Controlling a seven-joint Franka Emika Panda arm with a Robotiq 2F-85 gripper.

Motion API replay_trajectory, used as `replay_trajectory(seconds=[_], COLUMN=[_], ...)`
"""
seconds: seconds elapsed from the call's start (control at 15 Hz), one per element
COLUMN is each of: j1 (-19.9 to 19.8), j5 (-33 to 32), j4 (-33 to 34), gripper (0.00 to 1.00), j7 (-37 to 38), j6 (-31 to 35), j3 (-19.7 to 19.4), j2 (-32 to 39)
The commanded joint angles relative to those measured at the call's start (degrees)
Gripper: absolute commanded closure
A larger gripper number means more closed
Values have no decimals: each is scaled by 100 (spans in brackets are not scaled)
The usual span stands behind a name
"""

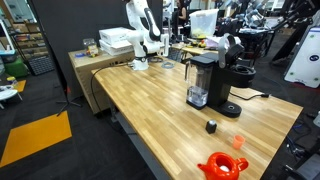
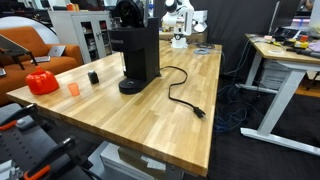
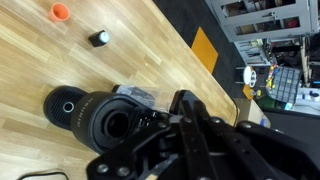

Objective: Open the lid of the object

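The black coffee maker (image 1: 208, 82) stands on the wooden table, also in an exterior view (image 2: 136, 58). Its smoky tank (image 1: 198, 80) is at one side and its round drip base (image 3: 63, 105) at the bottom. The wrist view looks down on the maker's rounded black top, the open brew head, which has a round dark hollow in it. My gripper (image 3: 185, 128) fills the lower right of the wrist view, right over the brew head, dark against dark. It shows just above the maker in both exterior views (image 1: 232, 46) (image 2: 128, 12). The lid is raised.
A small black cylinder (image 1: 211, 126) (image 2: 93, 77), a small orange cup (image 1: 238, 142) (image 2: 73, 88) and a red-orange item (image 1: 222, 165) (image 2: 42, 82) lie near the table's end. The maker's black cord (image 2: 185, 100) snakes across the wood. A white robot (image 1: 140, 28) stands at the far end.
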Motion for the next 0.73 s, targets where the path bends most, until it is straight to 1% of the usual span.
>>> replay_trajectory(seconds=[0.0, 0.13, 0.67], j1=[-195, -213, -213], j5=[61, 61, 62], j4=[23, 21, 16], gripper=[86, 74, 73], j7=[-45, -45, -44], j6=[-178, -231, -241], j3=[103, 91, 92], j2=[-2, -26, -27])
